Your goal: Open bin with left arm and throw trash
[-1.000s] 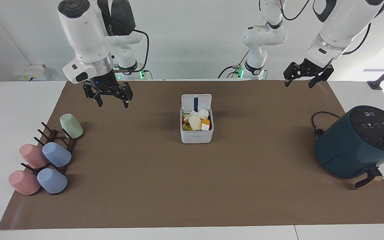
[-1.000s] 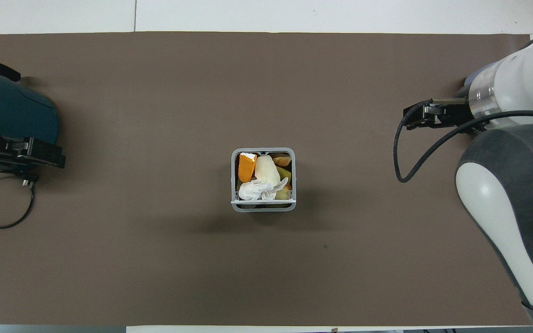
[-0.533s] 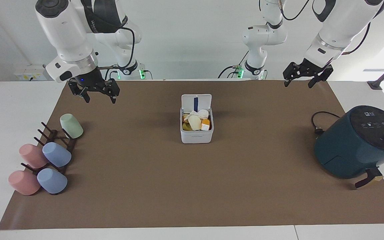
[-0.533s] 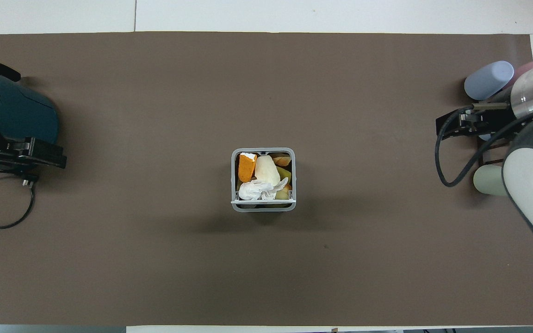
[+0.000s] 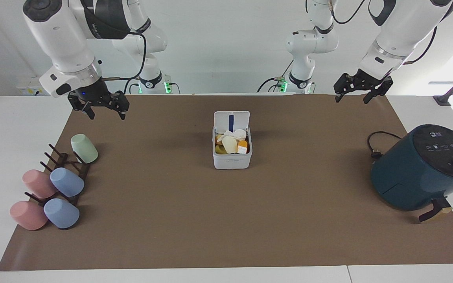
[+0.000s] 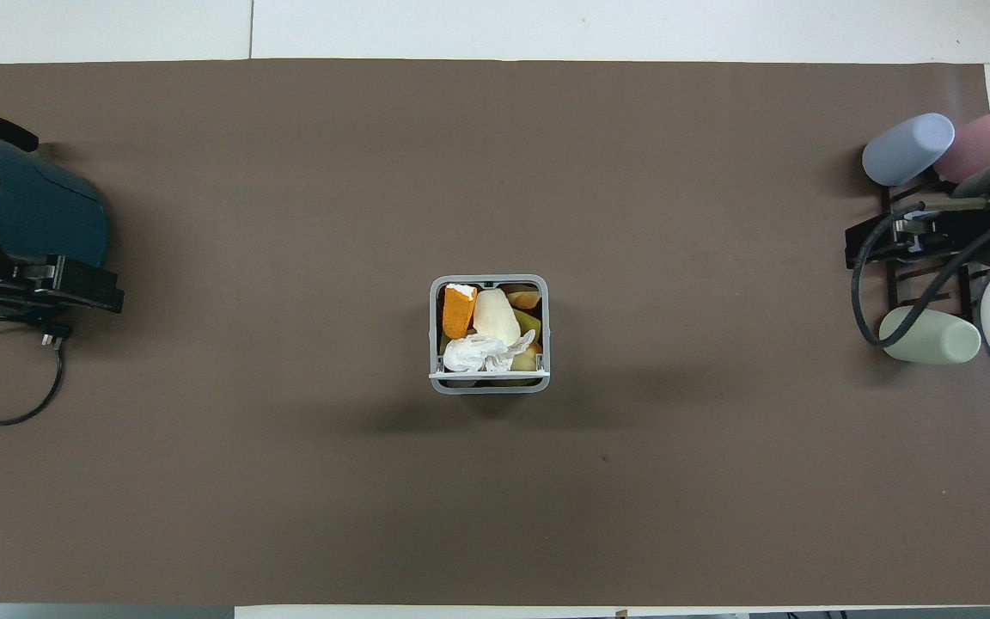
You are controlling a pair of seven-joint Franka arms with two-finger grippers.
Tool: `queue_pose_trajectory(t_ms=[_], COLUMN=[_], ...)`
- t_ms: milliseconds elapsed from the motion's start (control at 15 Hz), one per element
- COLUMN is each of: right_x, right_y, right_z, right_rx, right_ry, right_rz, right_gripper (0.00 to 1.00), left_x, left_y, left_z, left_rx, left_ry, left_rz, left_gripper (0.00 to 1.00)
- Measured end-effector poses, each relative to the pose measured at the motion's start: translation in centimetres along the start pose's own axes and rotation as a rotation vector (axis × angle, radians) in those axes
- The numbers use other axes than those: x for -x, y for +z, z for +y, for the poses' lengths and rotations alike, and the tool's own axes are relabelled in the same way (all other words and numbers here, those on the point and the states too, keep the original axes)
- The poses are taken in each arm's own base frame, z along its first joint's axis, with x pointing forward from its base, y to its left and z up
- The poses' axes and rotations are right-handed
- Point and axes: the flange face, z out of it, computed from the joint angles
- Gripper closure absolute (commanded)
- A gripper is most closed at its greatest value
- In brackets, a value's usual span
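The white bin stands mid-mat with its lid raised upright on the side nearer the robots. Inside lie the crumpled white tissue, the cream lumpy piece and the orange wedge. The overhead view shows the bin with the tissue, cream piece and orange wedge in it. My right gripper is open and empty, up over the mat's corner near the cup rack; it also shows in the overhead view. My left gripper is open and empty, up over the mat's edge near the air fryer; it also shows in the overhead view.
A dark teal air fryer with its black cable stands at the left arm's end of the table. A dark rack with several pastel cups lies at the right arm's end.
My right gripper has moved level toward the right arm's end of the table, uncovering the cups in the overhead view. The left arm and the bin have not moved.
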Motion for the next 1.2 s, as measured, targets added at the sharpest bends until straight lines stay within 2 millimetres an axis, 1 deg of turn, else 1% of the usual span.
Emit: queue_pose_trajectory(t_ms=[133,267,400,733,1200], right_x=[0.1,0.3,0.4,-0.4,-0.4], right_y=[0.2,0.5,0.4,-0.3,-0.6], right_z=[0.2,0.9,1.3,1.4,1.7], right_rx=[0.000,0.001,0.000,-0.004,-0.005], right_ry=[0.004,0.015,0.022,0.025,0.030], right_rz=[-0.005,-0.011,-0.004,0.068,0.076], right_gripper=[0.00,0.00,0.00,0.00,0.00], left_x=[0.0,0.0,0.0,0.0,0.0], left_y=[0.0,0.0,0.0,0.0,0.0], left_z=[0.0,0.0,0.0,0.0,0.0], left_rx=[0.000,0.000,0.000,0.000,0.000], left_ry=[0.000,0.000,0.000,0.000,0.000], left_rz=[0.000,0.000,0.000,0.000,0.000], left_gripper=[0.00,0.00,0.00,0.00,0.00])
